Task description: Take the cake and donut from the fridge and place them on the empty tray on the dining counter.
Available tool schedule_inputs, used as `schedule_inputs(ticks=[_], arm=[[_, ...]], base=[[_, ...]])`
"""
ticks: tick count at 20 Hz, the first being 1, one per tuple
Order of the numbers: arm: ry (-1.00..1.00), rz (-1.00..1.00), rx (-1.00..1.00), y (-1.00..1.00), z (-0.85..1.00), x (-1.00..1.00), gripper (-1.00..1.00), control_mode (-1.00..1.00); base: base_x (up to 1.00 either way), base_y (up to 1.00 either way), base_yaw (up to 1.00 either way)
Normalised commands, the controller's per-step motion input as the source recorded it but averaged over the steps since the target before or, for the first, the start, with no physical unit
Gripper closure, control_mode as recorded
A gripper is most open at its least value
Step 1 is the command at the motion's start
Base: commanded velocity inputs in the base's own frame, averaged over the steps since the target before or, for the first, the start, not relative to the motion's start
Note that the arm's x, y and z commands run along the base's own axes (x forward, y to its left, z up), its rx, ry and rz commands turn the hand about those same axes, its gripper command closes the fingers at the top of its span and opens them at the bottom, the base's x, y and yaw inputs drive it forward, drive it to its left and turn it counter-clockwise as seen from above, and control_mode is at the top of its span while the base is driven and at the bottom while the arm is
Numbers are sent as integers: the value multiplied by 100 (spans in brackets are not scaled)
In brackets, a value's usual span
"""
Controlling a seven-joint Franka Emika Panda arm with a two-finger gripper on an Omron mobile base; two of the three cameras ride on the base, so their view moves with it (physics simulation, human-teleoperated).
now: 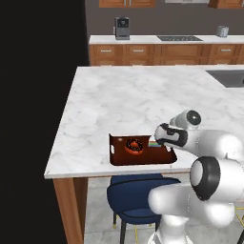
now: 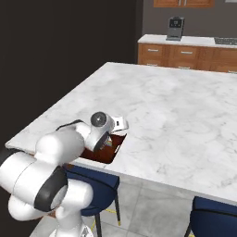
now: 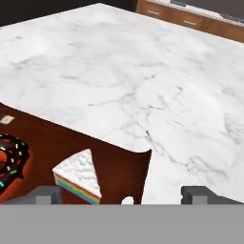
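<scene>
The dark reddish-brown tray (image 1: pixel 119 159) lies at the near edge of the marble dining counter (image 1: pixel 124 100). The chocolate-glazed donut (image 1: pixel 135 145) rests in its middle. The rainbow-layered cake (image 1: pixel 153 142) sits on the tray to the donut's right. In the hand view the cake (image 3: pixel 80 175) stands on the tray (image 3: pixel 114 162) close to the left fingertip, with the donut (image 3: pixel 9 162) at the left edge. My gripper (image 3: pixel 123 193) hangs just above the tray's right end, open, its fingers spread wide and holding nothing. The arm covers the left part of the tray (image 2: pixel 109 155) in the right base view.
A blue stool (image 1: pixel 133 195) stands under the counter edge below the tray, and another stool (image 2: pixel 213 217) is further right. A sink (image 1: pixel 228 76) is set into the counter's far right. A coffee machine (image 1: pixel 122 27) stands on the back counter.
</scene>
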Motion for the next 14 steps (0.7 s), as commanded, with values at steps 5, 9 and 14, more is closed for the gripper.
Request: schedule_inputs(ticks=[5,9,14], arm=[[0,-3,13,-39,100,-72,-100,-100],[-3,-3,16,-40,100,-96,-100,-100],[-41,-1,6,-24,57,-100,-100,-100]], base=[[0,0,0],[0,0,0],[0,0,0]])
